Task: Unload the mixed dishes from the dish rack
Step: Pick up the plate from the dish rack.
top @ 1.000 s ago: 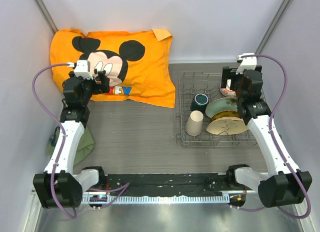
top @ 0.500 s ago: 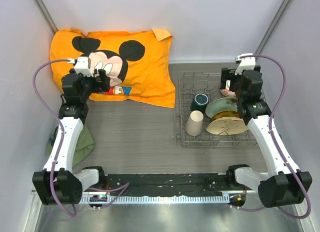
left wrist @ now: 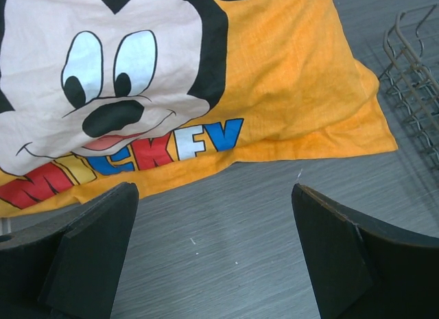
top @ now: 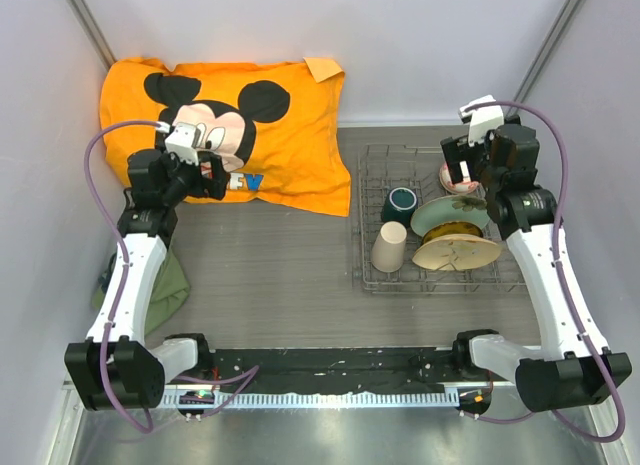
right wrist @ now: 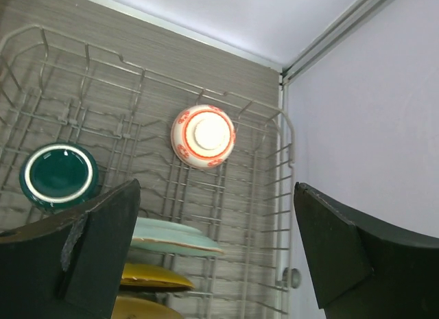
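Right hand [right wrist: 214, 188]: fingers spread wide, nothing between them. It hangs above the far right end of the dish rack [top: 385, 170], touching none of the dishes.

Directly under it, small red-orange patterned bowl [right wrist: 203, 136], foot ring up, lying on the wires near the rack's far right corner.

Left of the bowl, dark teal mug [right wrist: 58, 176], seen end-on, in the rack's left half. Beige cup [top: 389, 247] just nearer than the mug, close to it.

Right half, nearer than the bowl: pale-green plate [top: 445, 215] tilted among the tines; amber dish and cream floral plate [top: 457, 253] just in front of it, also tilted. All six dishes sit in the rack.

Left hand [left wrist: 212, 192]: fingers equally wide apart, empty. It hovers over the grey bench [top: 270, 265] at the near edge of an orange Mickey Mouse cloth [left wrist: 288, 79], well apart from the rack.

Green cloth [top: 172, 285] lies on the bench beside the left arm.
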### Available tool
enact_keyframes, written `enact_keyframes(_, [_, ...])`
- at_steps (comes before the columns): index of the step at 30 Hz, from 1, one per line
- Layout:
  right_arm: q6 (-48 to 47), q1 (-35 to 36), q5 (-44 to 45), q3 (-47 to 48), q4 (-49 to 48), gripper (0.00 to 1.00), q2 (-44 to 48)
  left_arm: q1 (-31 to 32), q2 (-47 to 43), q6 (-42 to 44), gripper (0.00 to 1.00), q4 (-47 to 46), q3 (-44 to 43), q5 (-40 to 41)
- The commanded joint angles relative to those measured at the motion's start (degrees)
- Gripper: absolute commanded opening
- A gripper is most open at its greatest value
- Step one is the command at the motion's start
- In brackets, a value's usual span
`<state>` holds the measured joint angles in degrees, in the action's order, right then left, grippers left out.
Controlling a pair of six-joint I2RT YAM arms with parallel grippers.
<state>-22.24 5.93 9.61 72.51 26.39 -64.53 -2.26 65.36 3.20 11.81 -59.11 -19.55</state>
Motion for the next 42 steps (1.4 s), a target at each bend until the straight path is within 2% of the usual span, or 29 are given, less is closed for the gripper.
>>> enact_keyframes(1, [-9.9,0.3,-2.1,5.6,10.8,0.97,1.7,0.2,0.4,4.3,1.00,1.6,0.0,-3.2])
enact_keyframes(19, [-28.3,0.3,-21.3,10.9,44.5,0.87,9.7,0.2,-0.1,8.7,1.00,3.5,2.2,-3.2])
enact_keyframes(24, [-32.8,0.2,-21.3,5.2,45.1,0.84,11.9,0.2,-0.6,9.5,1.00,3.6,2.9,-2.1])
enact_keyframes(32, [-36.6,0.2,-21.3,1.4,46.6,0.83,10.0,0.1,-1.0,11.1,1.00,4.9,3.1,-1.1])
enact_keyframes(42, [-45.0,0.2,-21.3,-5.5,42.8,0.76,9.1,0.2,0.7,12.4,1.00,5.0,3.0,0.3])
